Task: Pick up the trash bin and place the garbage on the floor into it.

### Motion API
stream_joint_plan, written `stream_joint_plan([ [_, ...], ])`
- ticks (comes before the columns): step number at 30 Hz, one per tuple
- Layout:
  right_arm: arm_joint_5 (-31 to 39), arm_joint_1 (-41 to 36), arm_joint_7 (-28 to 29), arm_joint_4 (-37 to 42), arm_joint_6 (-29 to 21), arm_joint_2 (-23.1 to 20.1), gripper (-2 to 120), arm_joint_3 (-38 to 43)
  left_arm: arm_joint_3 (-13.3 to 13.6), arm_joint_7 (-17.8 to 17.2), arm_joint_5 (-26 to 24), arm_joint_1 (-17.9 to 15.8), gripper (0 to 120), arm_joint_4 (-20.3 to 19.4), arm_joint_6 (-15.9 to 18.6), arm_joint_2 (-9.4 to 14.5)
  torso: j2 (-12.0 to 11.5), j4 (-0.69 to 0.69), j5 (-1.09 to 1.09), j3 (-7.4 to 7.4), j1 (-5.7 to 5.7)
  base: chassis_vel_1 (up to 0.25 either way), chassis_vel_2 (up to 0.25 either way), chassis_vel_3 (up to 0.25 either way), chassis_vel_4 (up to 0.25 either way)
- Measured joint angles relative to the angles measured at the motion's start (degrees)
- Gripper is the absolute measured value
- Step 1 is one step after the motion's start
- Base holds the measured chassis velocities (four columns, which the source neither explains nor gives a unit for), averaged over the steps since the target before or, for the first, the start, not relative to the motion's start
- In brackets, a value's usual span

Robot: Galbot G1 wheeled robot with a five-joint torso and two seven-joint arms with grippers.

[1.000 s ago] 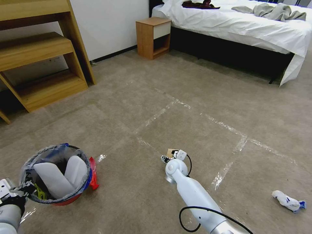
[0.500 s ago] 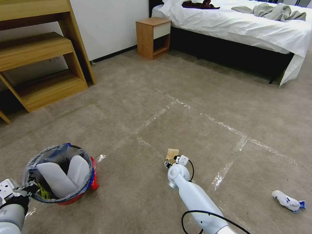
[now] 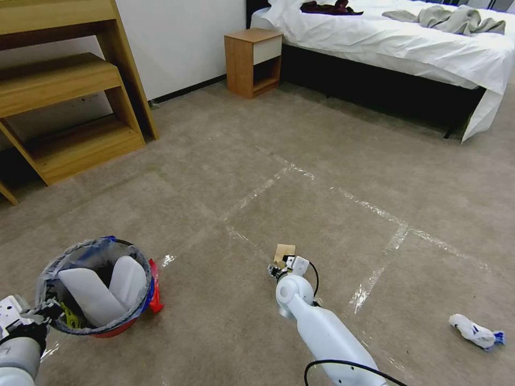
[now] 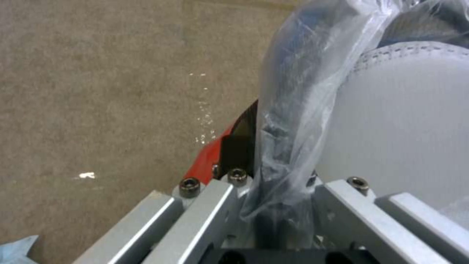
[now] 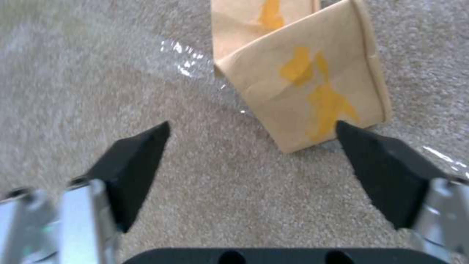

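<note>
Paper bag (image 5: 313, 84) just beyond spread right end effector (image 5: 251, 132) fingertips, seemingly untouched.

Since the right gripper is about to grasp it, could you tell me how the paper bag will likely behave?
The paper bag looks thin and creased, so it is probably light and will crumple. Lying flat on the carpet, it may slide before the open right gripper closes.

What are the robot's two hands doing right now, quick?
Left gripper: shut on the trash bin rim.
Right gripper: open, holding nothing, low over the floor by the paper bag.
</note>
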Motion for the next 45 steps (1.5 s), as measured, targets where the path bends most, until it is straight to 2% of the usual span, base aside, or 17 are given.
stream_joint_plan([
  [6,-2.27,1.74,-0.74,-2.85,0.17,0.50,98,-3.27,0.12,0.36,0.66,-0.07,2,0.10,-0.47,-0.30,0.00,0.02,0.00,0.00,0.00,0.000,0.000,0.000,0.000],
  [19,-10.33,7.31,-4.19,-14.72,3.97,3.34,99,-7.21,0.13,0.48,0.68,-0.45,2,0.76,-0.66,-0.22,0.00,0.02,0.00,0.00,0.00,0.000,0.000,0.000,0.000],
  [34,-16.69,6.64,-4.69,-16.35,6.05,2.14,100,-5.99,0.48,0.51,0.86,-0.69,2,0.97,-0.66,-0.34,0.00,0.01,0.00,0.00,0.00,0.000,0.000,0.000,0.000],
  [45,-20.51,6.57,-7.26,-16.40,7.92,0.65,100,-6.09,0.46,0.64,1.35,-0.16,2,0.68,-1.35,-0.49,0.00,0.01,0.00,0.00,0.00,0.000,0.000,0.000,0.000],
])
